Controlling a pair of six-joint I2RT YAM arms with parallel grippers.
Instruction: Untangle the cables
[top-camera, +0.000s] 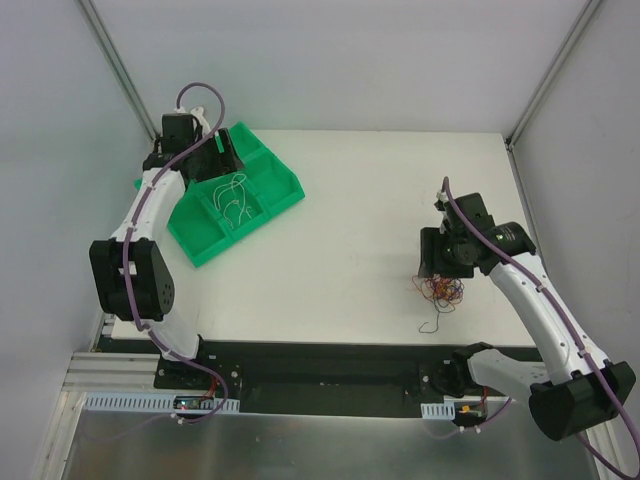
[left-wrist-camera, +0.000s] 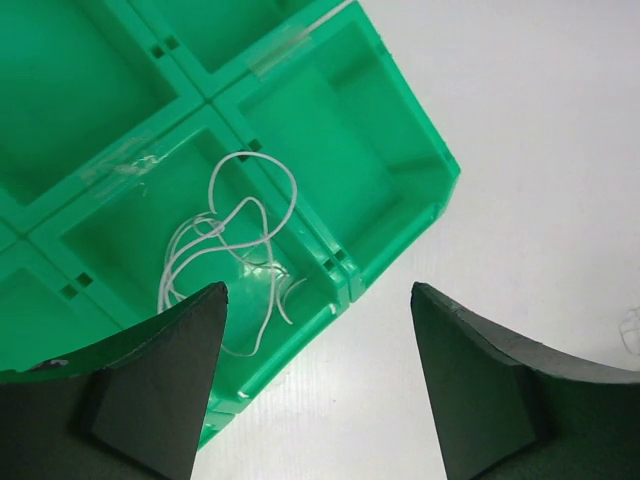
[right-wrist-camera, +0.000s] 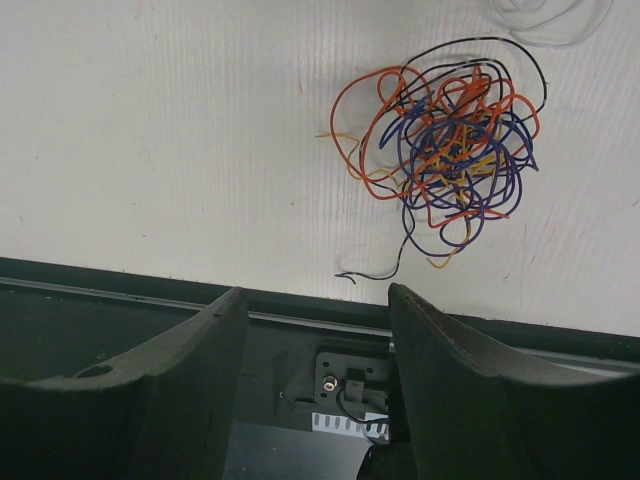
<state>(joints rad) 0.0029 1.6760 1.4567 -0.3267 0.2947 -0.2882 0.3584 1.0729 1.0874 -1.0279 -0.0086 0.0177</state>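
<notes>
Cables (right-wrist-camera: 445, 150) tangled, beyond right fingers (right-wrist-camera: 160, 390) (parted, not touching)

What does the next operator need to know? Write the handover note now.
Claws: the left claw is open and empty over the green tray. The right claw is open and empty, raised over the clump.
Cables: one white cable lies loose in a tray compartment. The clump of orange, purple, black and yellow strands sits on the table near its front edge.
Done: the white cable appears separated out.
Left: pull the clump apart strand by strand.
</notes>
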